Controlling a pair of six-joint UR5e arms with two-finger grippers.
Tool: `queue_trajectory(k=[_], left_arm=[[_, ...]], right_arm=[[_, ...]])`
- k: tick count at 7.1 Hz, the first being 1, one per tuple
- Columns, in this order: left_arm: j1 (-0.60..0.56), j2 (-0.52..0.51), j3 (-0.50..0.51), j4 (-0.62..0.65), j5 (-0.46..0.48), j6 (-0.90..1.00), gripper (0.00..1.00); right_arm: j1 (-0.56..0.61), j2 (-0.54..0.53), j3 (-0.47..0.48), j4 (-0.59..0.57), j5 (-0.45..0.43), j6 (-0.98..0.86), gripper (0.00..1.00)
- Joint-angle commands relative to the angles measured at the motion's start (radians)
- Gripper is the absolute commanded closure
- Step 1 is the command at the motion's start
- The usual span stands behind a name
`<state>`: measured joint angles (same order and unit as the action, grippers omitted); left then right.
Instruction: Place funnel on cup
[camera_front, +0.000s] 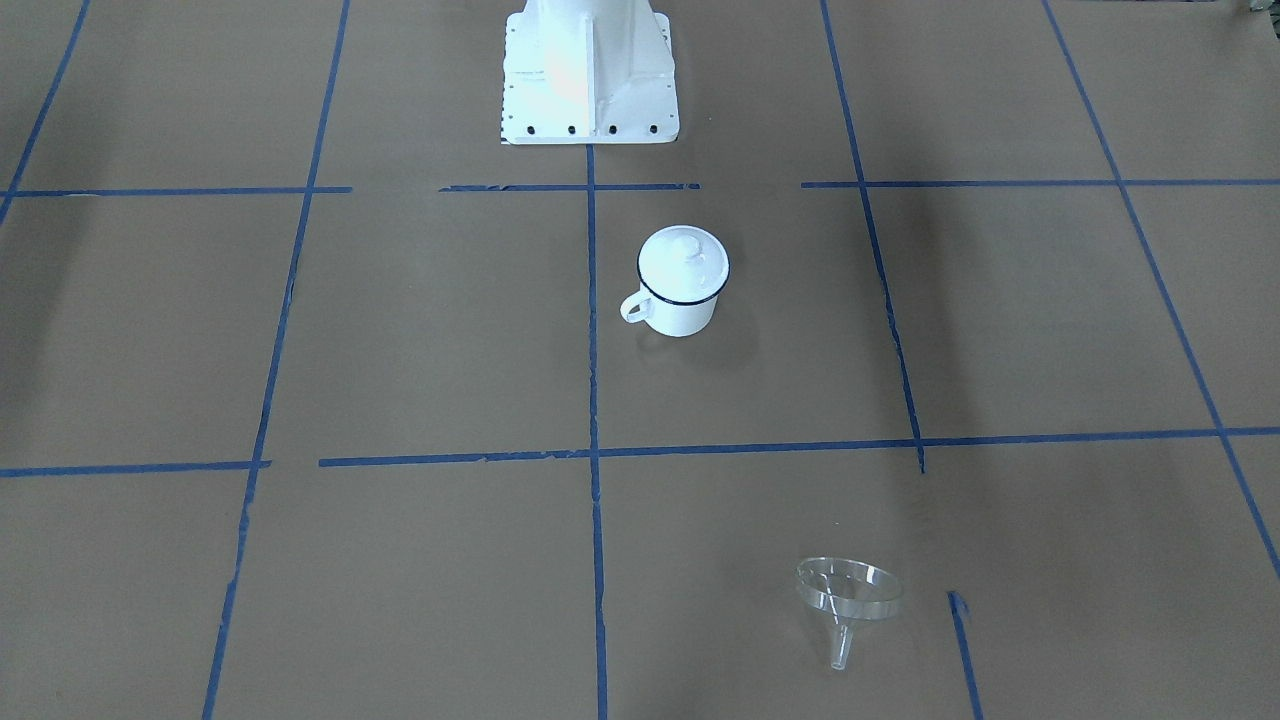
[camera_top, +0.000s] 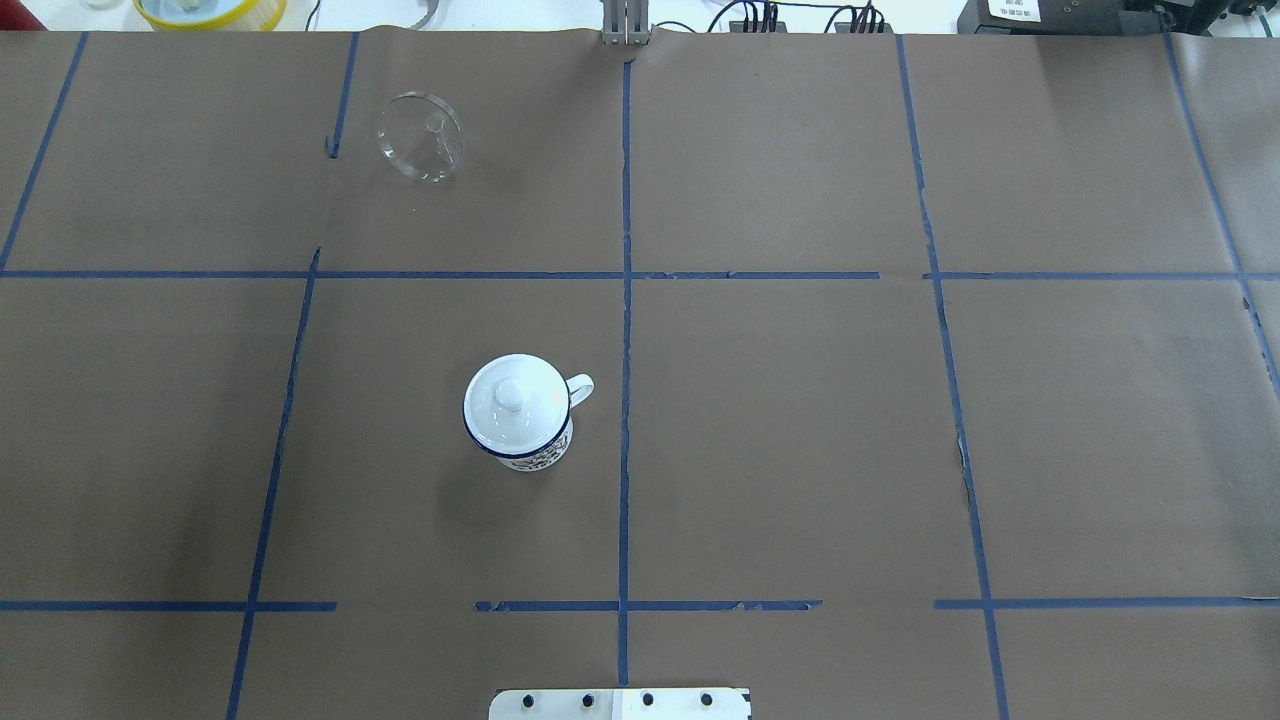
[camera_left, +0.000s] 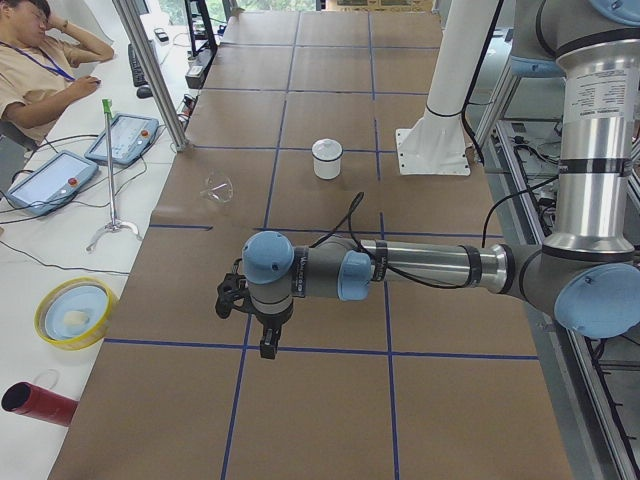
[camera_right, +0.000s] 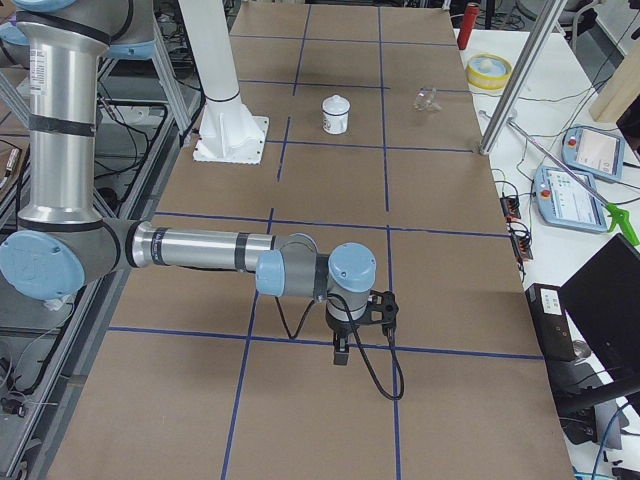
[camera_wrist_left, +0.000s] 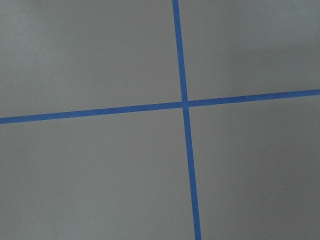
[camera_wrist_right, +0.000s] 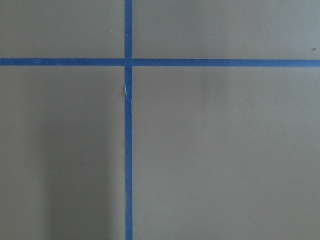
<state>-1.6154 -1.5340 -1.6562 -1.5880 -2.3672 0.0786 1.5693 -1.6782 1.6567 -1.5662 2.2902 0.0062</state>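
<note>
The cup (camera_front: 682, 318) is a white enamel mug with a dark blue rim, standing near the middle of the table (camera_top: 800, 420). A round white lid with a knob (camera_top: 514, 400) sits on top of it. The clear funnel (camera_front: 848, 592) lies tilted on the paper at the far side, to the robot's left (camera_top: 421, 136). My left gripper (camera_left: 266, 345) shows only in the exterior left view, far from both objects; I cannot tell if it is open. My right gripper (camera_right: 341, 352) shows only in the exterior right view; I cannot tell its state either.
The robot's white base (camera_front: 590, 80) stands at the near edge. Both wrist views show only brown paper with blue tape lines. Off the far edge are a yellow bowl (camera_left: 75, 312), teach pendants (camera_left: 52, 180), metal posts and a seated person (camera_left: 40, 55).
</note>
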Motion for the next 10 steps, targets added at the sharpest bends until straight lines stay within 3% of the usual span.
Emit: queue_trajectory(k=[1, 4, 6, 8, 9, 10], left_arm=[[0.0, 0.0, 0.0, 0.002, 0.0, -0.002, 0.0], [0.026, -0.032, -0.071, -0.009, 0.008, -0.003, 0.0], [0.058, -0.174, -0.05, -0.017, 0.01, -0.02, 0.0], [0.057, -0.27, -0.127, -0.041, 0.008, -0.234, 0.0], [0.08, -0.285, -0.178, -0.132, -0.001, -0.442, 0.0], [0.156, -0.281, -0.233, -0.226, 0.0, -0.533, 0.0]], right_arm=[[0.0, 0.0, 0.0, 0.0, 0.0, 0.0, 0.0], [0.0, 0.0, 0.0, 0.0, 0.0, 0.0, 0.0], [0.0, 0.0, 0.0, 0.0, 0.0, 0.0, 0.0], [0.0, 0.0, -0.002, 0.0, 0.0, 0.0, 0.0], [0.0, 0.0, 0.0, 0.0, 0.0, 0.0, 0.0], [0.0, 0.0, 0.0, 0.0, 0.0, 0.0, 0.0]])
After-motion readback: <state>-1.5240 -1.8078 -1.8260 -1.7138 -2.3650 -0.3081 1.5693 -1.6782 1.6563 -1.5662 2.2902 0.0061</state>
